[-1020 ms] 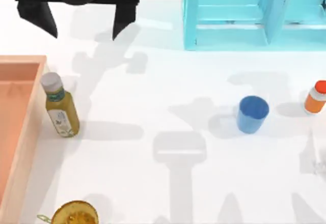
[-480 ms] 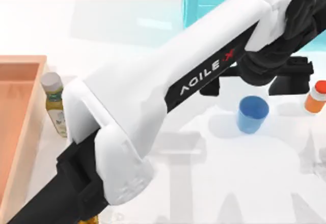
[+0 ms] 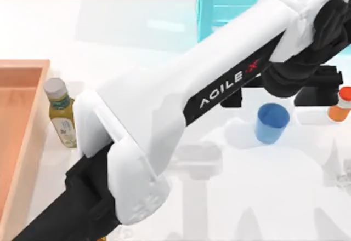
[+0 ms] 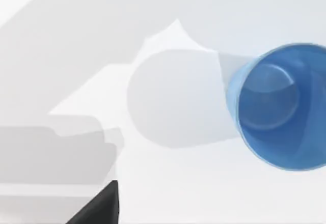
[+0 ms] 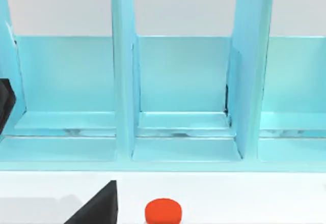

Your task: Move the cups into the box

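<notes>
Clearly, the box (image 3: 19, 120) sits at nine o'clock, far from the blue cup (image 3: 271, 122) at three o'clock. Reaching across the table, the left gripper (image 3: 282, 90) hovers wide open and empty just above that cup. Risk: a finger descending onto the rim tips it, or brushes the orange bottle (image 3: 340, 104) standing nearby.

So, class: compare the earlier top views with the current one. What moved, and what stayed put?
The left arm swung from the table's far left across to the right; its claw now hangs open just behind the blue cup, edging slightly rightward in the last half second. It has gripped nothing. The cup, the orange bottle, the yellow-green bottle and the box kept their places.
</notes>
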